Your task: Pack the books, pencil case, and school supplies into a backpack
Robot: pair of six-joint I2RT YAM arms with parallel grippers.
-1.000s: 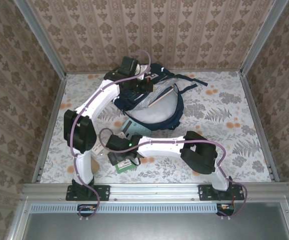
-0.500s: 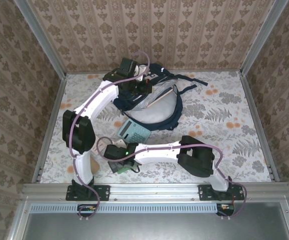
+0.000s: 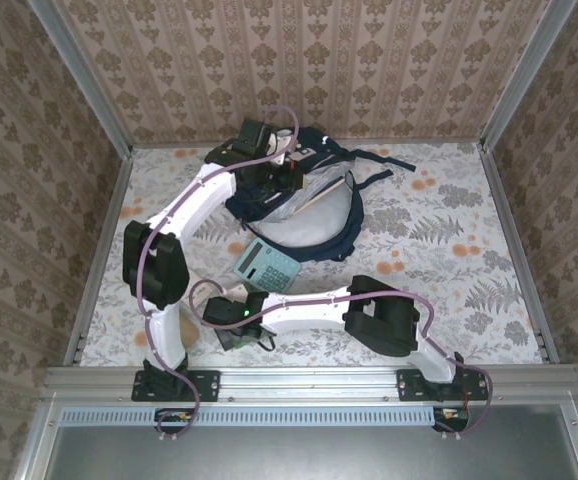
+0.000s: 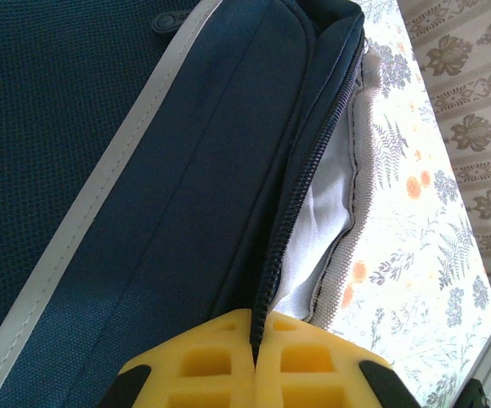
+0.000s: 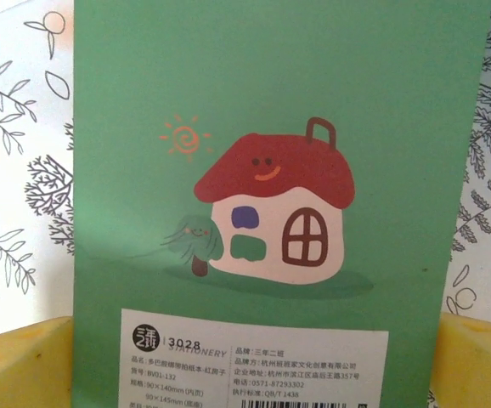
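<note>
The left gripper (image 4: 254, 344) is recorded fully closed, pads pressed together, with the zipper edge of the backpack (image 4: 143, 170) pinched between them. Pale lining (image 4: 322, 212) is exposed at 1 o'clock of the pads. The right gripper (image 5: 245, 365) is recorded with jaws spread wide, one yellow pad at either side of the small green book (image 5: 254, 127), which lies flat on the floral table (image 5: 16, 127). Contact with the book cannot be told. In the top view, the calculator (image 3: 266, 266) is noted at 1 o'clock of the right gripper, and the backpack at 12 o'clock of the calculator.
</note>
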